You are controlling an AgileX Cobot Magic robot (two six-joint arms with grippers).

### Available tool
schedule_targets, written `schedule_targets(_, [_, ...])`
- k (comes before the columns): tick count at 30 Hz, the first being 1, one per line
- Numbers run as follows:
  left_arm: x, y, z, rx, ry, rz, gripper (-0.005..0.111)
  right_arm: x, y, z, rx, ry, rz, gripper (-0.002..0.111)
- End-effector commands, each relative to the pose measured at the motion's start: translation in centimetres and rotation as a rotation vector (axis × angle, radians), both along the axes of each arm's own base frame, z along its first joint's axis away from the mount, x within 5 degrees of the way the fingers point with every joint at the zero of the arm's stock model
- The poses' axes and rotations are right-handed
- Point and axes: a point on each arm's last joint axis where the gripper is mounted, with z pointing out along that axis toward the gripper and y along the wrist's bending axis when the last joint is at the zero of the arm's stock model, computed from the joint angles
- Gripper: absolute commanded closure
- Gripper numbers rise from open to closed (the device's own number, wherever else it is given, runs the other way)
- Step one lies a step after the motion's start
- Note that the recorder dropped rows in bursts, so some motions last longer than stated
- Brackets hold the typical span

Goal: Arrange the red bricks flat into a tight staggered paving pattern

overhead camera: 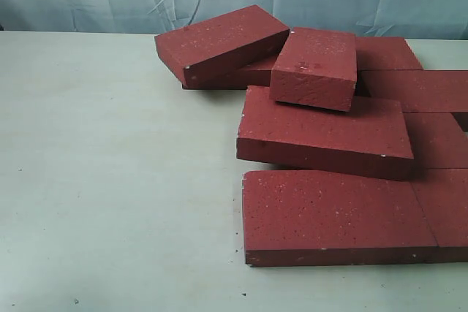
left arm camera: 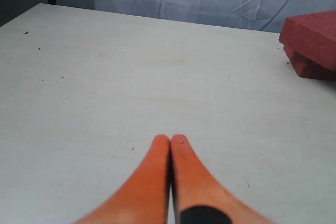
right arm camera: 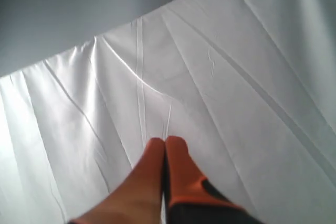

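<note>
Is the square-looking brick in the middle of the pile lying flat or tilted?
Tilted. That brick leans on the long brick below, its near edge raised.

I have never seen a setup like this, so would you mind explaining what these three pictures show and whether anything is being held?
This is a two-armed robot seen through three cameras. The exterior view looks at a pale table with a pile of red bricks: some lie flat, several lean tilted on others. The other two pictures come from cameras on the arms' wrists. The left wrist view shows the left claw, orange, shut and empty above the table, with two stacked bricks at the edge. The right wrist view shows the right claw, also shut and empty, pointing at a wrinkled white cloth. Nothing is held.
</note>
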Motion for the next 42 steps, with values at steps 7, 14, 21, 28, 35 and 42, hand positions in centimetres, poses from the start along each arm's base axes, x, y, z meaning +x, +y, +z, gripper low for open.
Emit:
schedule_targets(7, [0.0,0.0,0.3,-0.006,-0.019,-0.007,0.107,5.3,-0.2,4.0,-0.21,0.341,-0.088,0.109])
schedule_targets(14, [0.0,0.0,0.3,-0.006,-0.019,-0.007,0.107,10.4,-1.0,2.5,-0.292,0.7,-0.126,0.109])
schedule_targets(21, [0.0,0.0,0.3,-0.006,-0.019,-0.007,0.107,14.5,-1.2,-0.2,-0.458,1.171,-0.043,0.109])
schedule_targets(28, [0.0,0.0,0.3,-0.006,-0.019,-0.007,0.107,18.3,-0.4,-3.4,-0.544,1.499,0.191,0.109])
schedule_targets(35, [0.0,0.0,0.3,-0.006,-0.019,-0.007,0.107,21.8,-0.6,-7.4,-0.515,1.618,0.237,0.109])
schedule_targets(42, [0.0,0.0,0.3,-0.001,-0.022,-0.006,0.107,22.4,-0.6,-7.9,-0.489,1.57,0.216,0.109])
